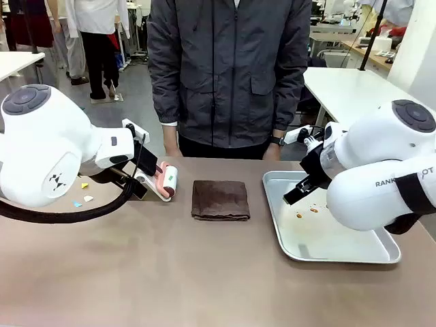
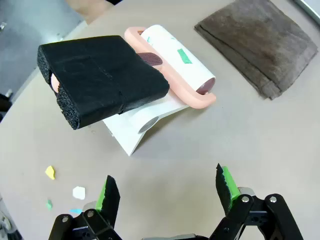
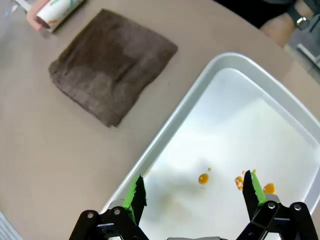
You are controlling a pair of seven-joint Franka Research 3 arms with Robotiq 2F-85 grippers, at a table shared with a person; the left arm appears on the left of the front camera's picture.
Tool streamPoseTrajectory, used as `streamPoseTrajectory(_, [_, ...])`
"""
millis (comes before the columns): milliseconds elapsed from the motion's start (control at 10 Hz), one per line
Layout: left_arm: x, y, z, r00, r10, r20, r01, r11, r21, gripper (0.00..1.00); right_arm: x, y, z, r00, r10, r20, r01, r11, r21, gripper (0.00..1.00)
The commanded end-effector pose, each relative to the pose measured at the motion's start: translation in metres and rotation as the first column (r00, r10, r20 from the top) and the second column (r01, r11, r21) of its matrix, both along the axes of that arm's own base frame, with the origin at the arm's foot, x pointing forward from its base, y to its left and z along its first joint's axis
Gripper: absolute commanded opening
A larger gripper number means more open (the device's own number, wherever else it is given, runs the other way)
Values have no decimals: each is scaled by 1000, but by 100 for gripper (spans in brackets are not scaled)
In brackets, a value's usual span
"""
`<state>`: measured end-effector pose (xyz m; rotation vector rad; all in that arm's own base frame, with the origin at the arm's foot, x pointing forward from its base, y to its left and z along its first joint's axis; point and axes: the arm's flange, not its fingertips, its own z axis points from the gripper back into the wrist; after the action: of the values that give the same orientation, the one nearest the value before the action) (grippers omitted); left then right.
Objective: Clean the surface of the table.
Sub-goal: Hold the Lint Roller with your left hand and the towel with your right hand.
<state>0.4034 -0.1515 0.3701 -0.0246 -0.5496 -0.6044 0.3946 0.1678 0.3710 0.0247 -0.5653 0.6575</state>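
The brownish-taupe table [image 1: 170,272] carries small coloured paper scraps [image 1: 82,198] near its left side; they also show in the left wrist view as paper scraps [image 2: 78,192]. My left gripper [image 2: 167,187] hangs open above bare table, just short of a lint roller [image 2: 175,60] with a pink frame, a black foam handle and a white stand. My right gripper [image 3: 194,192] is open over the silver tray [image 3: 280,100], above orange stains [image 3: 202,178]. A folded brown cloth [image 1: 220,199] lies flat between roller and tray.
A person in a dark jacket [image 1: 228,68] stands at the far edge, with hands down by the table rim. The lint roller [image 1: 168,181] lies left of the cloth. The tray [image 1: 381,255] takes up the right side. White tables stand behind.
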Motion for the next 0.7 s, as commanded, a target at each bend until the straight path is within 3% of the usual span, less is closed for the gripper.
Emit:
streamPoseTrajectory(0, [0, 0, 0, 1000, 0, 0, 0, 1000, 0, 100, 0, 0, 0, 1000, 0, 0, 0, 1000, 0, 100])
streamPoseTrajectory(600, [0, 0, 0, 1000, 0, 0, 0, 1000, 0, 100, 0, 0, 0, 1000, 0, 0, 0, 1000, 0, 100])
